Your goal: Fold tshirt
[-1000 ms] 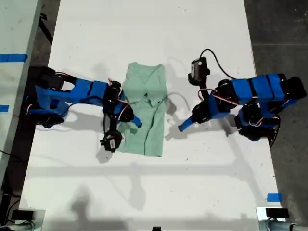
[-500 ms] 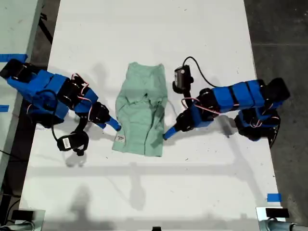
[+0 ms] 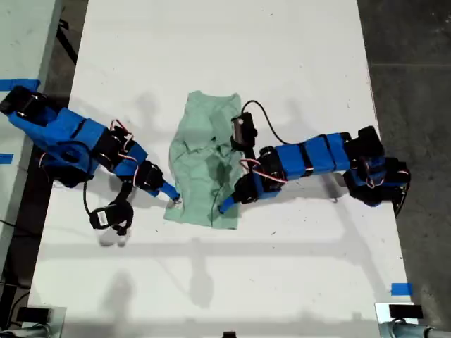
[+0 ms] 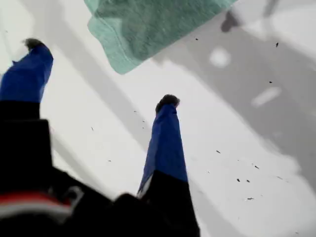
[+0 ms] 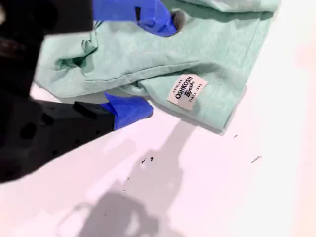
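- The tshirt [image 3: 204, 169], pale mint green and wrinkled, lies folded into a narrow upright strip near the middle of the white bench [image 3: 211, 56] in the exterior view. It sits between the two blue arms.
- The first gripper [image 3: 225, 205] belongs to the arm that reaches in from the exterior view's right. Its tip sits at the tshirt's lower corner on that side.
- In the first wrist view, the first gripper [image 4: 101, 73] has its two blue fingers [image 4: 165, 143] spread wide and holds nothing. Only bare bench shows between them, and a rounded corner of the tshirt [image 4: 148, 24] lies just beyond the fingertips.
- The second gripper [image 3: 169, 192] belongs to the arm that reaches in from the exterior view's left. Its tip is above the tshirt's lower corner on that side, just beside a small white label [image 3: 174, 202].
- In the second wrist view, the second gripper [image 5: 157, 64] is parted. One finger is above the cloth and the other is over the cloth's edge, well above the bench, so a folded margin of the tshirt [image 5: 212, 44] lies below the jaws. They are not closed on it.
- The label [image 5: 187, 92] is stitched at the tshirt's edge and carries dark printed lettering. It lies flat, close to the lower finger.
- A strip of blue tape [image 3: 400, 289] is stuck near the bench's lower corner on the exterior view's right, well apart from the tshirt.
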`<state>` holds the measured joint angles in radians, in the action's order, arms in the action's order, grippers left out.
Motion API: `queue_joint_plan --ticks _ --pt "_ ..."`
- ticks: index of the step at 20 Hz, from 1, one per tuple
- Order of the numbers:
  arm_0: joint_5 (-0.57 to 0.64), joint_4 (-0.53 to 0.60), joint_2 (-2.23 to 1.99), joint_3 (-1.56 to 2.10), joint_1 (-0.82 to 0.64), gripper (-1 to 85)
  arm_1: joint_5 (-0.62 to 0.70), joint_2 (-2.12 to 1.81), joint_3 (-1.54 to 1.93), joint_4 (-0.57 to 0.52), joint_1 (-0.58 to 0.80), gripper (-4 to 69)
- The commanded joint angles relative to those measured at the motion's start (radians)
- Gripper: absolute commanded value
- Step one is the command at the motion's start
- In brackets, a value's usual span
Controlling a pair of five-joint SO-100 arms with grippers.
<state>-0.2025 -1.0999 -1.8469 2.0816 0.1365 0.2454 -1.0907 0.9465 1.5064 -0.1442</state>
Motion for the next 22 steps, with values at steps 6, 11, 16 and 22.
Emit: queue_joint_plan --ticks 6,11,16,22 --pt "0.057 0.206 0.252 -0.014 -0.011 21.0 -0.061 0.175 -0.118 -0.115 -0.032 40.8" --pt "0.086 0.253 0.385 -0.072 0.014 17.5 -0.078 0.242 -0.123 -0.181 -0.032 39.4" --pt "0.118 0.285 0.499 -0.172 0.067 8.4 -0.052 0.304 -0.129 -0.241 -0.044 26.7" --pt "0.083 0.209 0.566 -0.327 0.112 0.1 -0.071 0.319 -0.132 -0.281 -0.064 -0.5"
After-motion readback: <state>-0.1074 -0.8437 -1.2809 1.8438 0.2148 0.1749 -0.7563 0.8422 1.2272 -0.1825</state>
